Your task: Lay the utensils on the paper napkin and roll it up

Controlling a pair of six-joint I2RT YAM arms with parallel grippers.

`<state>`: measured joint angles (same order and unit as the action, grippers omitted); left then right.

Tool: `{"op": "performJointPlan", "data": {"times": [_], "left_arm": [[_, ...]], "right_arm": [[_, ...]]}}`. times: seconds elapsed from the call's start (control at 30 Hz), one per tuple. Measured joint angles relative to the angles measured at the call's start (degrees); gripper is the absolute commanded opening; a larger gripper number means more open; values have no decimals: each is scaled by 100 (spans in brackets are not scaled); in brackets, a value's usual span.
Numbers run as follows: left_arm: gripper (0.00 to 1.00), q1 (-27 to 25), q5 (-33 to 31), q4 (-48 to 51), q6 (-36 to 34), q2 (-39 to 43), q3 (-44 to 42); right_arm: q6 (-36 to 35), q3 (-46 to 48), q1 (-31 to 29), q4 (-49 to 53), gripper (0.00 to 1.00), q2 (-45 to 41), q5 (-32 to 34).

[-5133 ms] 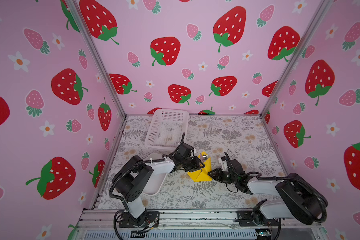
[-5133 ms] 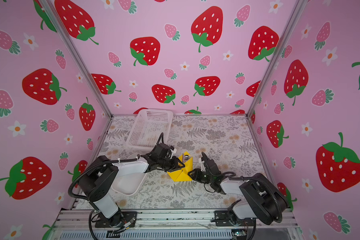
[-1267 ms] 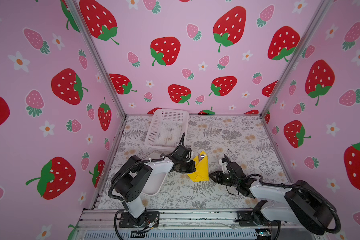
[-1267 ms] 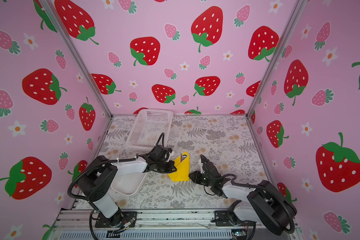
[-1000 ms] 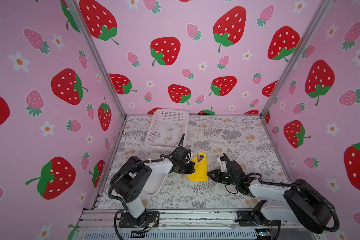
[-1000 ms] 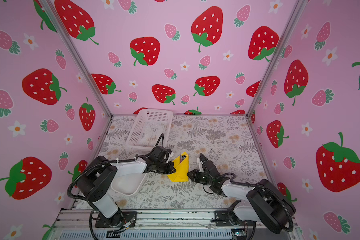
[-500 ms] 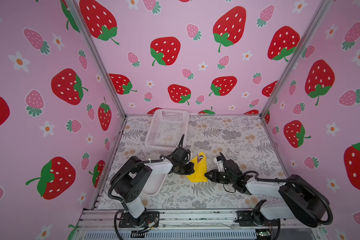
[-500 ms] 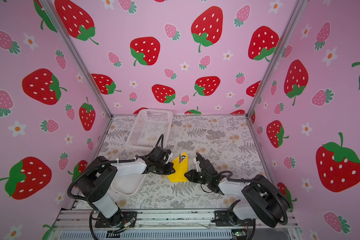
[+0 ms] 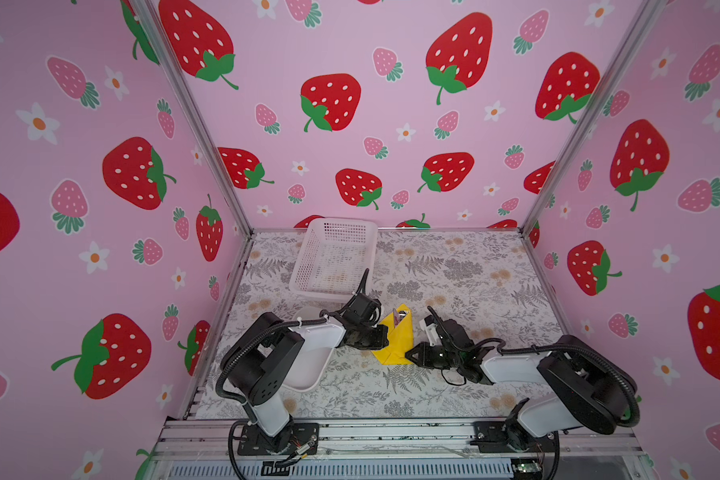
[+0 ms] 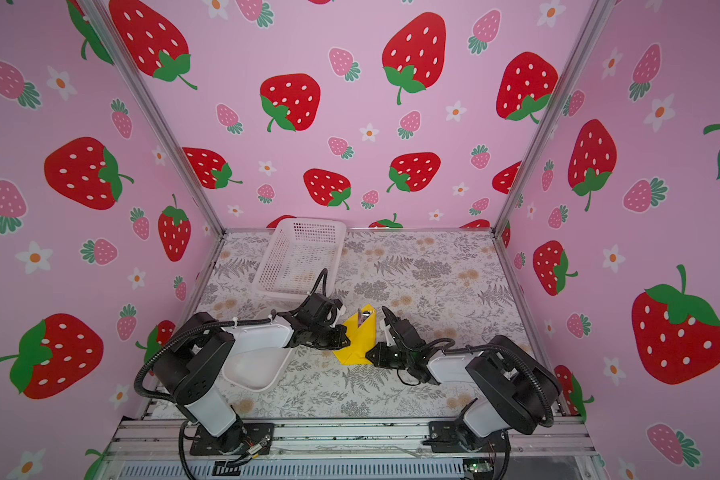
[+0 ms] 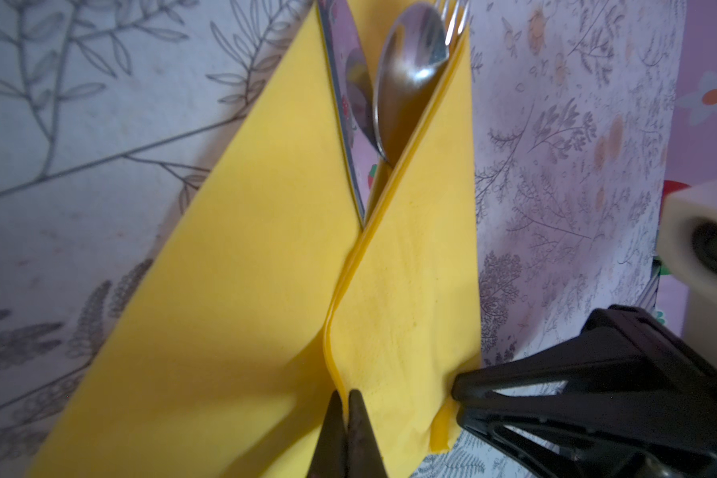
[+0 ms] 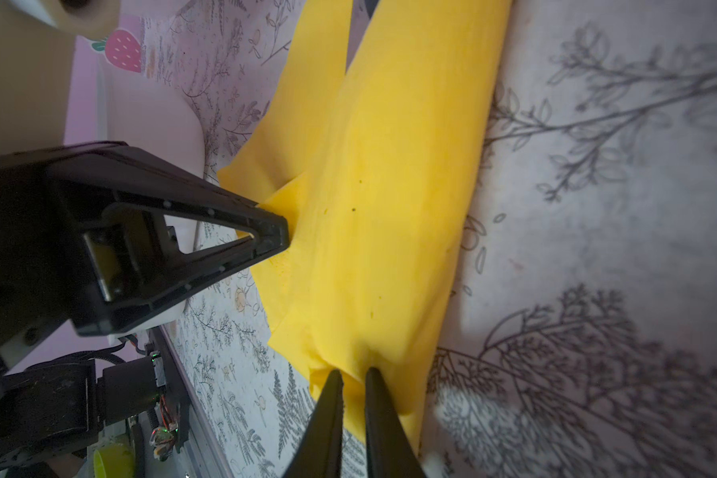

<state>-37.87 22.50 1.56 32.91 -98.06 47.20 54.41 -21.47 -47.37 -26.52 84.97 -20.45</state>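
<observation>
Left gripper sits low at the robot-side end of the paper napkin, jaws pressed fully together right on the edge where one yellow flap crosses the other; whether a sliver of paper is caught between them, I cannot tell. Right gripper comes in from the opposite side, jaws almost together, with a puckered bit of the napkin's end pinched between them.

Why this arrangement? My read: the two arms pin the handle end of the bundle from either side so the folded flaps don't spring open. And the utensils are already in there: spoon bowl, knife blade and fork tines poke out of the open far end, handles hidden under the yellow.

In both top views the napkin lies on the patterned table between the two arms, in front of the white basket and near the white tray. It's a loose cone, not a tight roll, so the rolling looks unfinished
</observation>
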Motion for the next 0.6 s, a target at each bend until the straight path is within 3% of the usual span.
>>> {"op": "performJointPlan", "data": {"times": [0.33, 0.6], "left_arm": [[0, -7, -4, 0, 2, 0, -4], [0, -17, -4, 0, 0, 0, -4]], "right_arm": [[-122, -87, -15, 170, 16, -17, 70], [-61, -81, -42, -22, 16, -216, -236]]}}
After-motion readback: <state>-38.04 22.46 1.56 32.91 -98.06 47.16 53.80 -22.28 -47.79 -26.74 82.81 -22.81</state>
